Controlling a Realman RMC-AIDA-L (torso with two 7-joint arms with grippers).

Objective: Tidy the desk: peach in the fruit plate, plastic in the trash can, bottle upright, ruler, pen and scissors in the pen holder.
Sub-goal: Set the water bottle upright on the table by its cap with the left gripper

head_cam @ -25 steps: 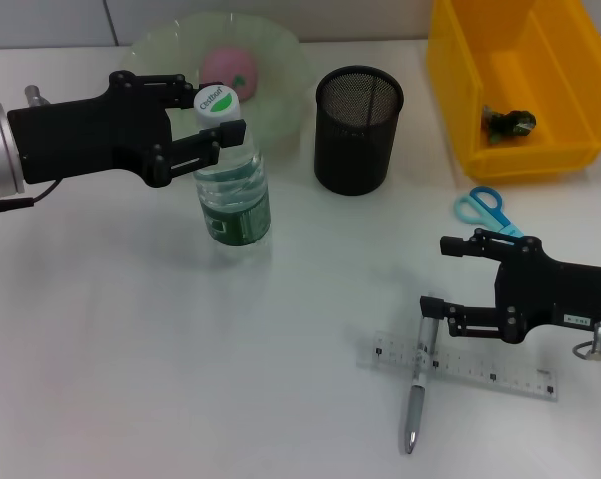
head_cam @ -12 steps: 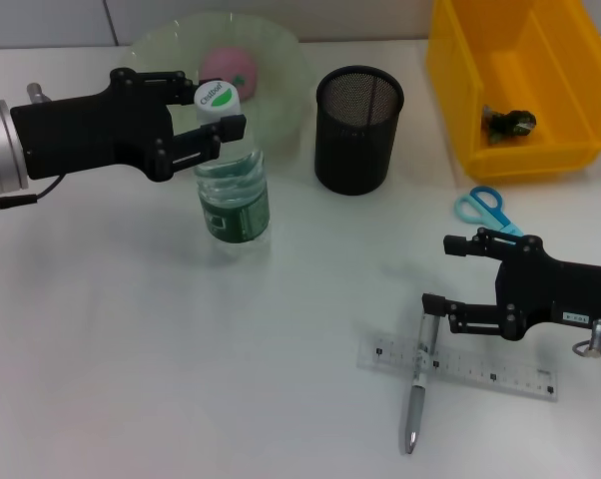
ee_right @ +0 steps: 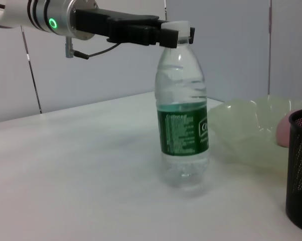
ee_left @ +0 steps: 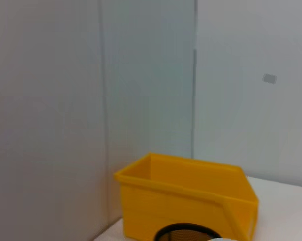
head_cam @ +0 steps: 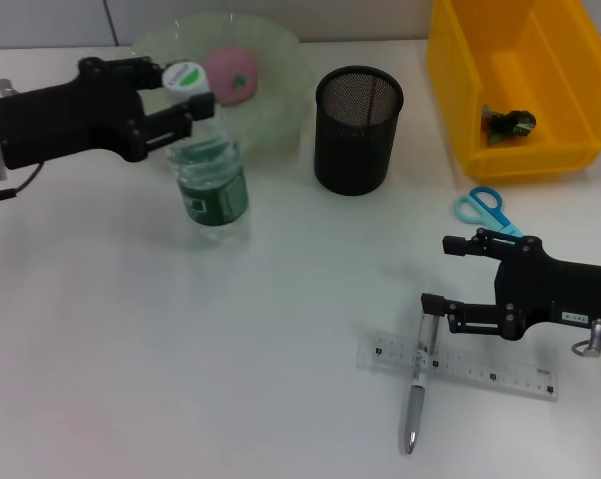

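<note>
the peach (head_cam: 231,74) lay in the plate (head_cam: 281,60); plastic (head_cam: 508,122) in the bin (head_cam: 460,90); the holder (head_cam: 357,130) showed nothing inside. the left gripper (head_cam: 177,90) clasped the upright bottle (head_cam: 209,165) at its cap; the right gripper (head_cam: 445,274) hung parted over the pen (head_cam: 417,394).

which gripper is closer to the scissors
Right. The right gripper hangs just in front of the scissors, over the ruler; the left gripper is across the desk, at the bottle cap.
</note>
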